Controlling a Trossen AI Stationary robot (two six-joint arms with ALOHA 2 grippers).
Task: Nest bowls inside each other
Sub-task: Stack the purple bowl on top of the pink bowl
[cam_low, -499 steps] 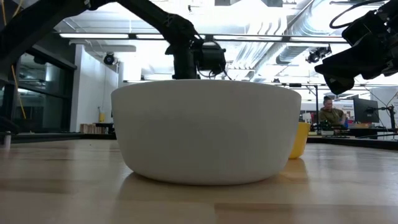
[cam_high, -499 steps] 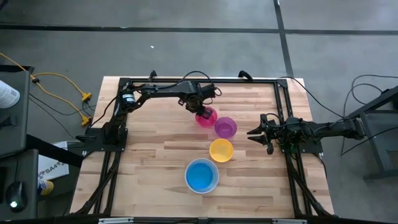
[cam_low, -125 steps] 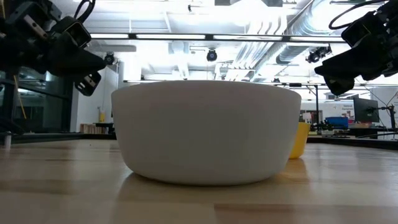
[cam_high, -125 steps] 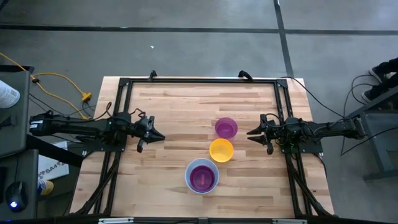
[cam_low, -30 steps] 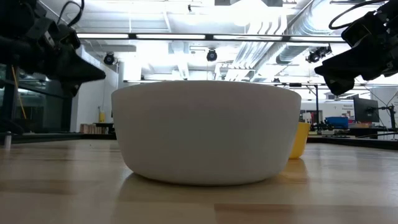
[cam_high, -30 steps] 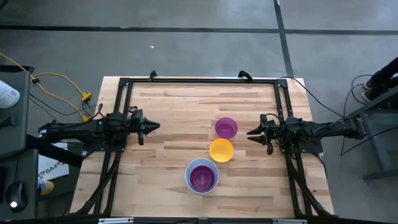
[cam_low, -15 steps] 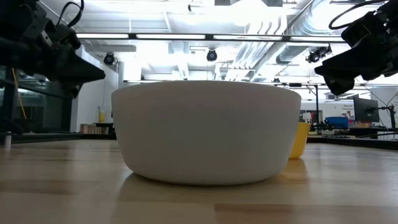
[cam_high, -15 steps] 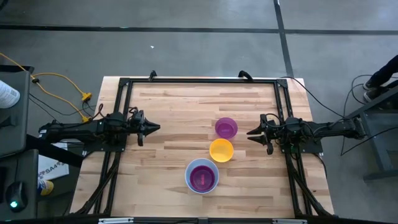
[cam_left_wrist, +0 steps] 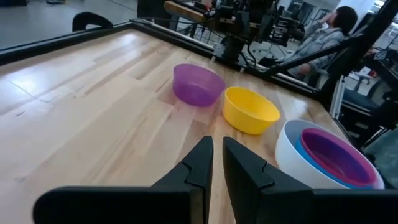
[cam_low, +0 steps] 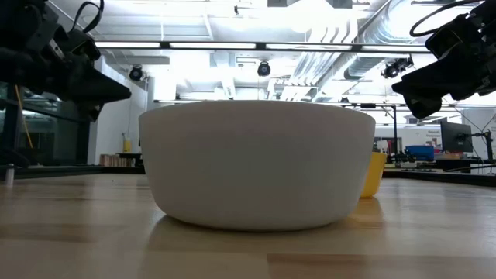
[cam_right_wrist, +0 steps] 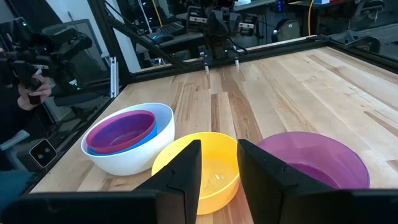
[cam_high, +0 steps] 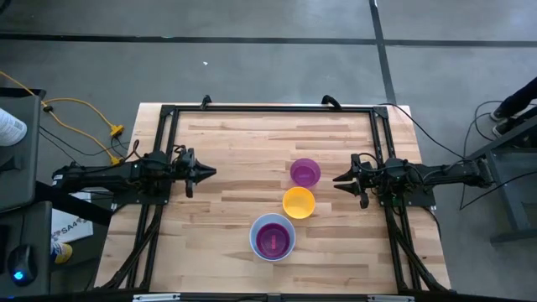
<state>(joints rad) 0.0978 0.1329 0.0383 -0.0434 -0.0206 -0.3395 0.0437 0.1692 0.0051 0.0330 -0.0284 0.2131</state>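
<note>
A white bowl (cam_high: 273, 237) stands on its base near the table's front edge, with a blue bowl (cam_left_wrist: 302, 154) nested in it and a pink-red bowl (cam_left_wrist: 336, 155) nested in the blue one. A yellow-orange bowl (cam_high: 299, 202) and a purple bowl (cam_high: 304, 172) stand apart on the wood, behind the white one. My left gripper (cam_high: 211, 173) hovers at the table's left side, a thin gap between its fingers, holding nothing. My right gripper (cam_high: 336, 181) hovers at the right side, open and holding nothing, just right of the purple and yellow-orange bowls.
A black frame rail (cam_high: 268, 107) runs around the tabletop. Bare wood lies between my left gripper and the bowls and along the far side. A seated person (cam_left_wrist: 323, 31) shows in the room beyond the table.
</note>
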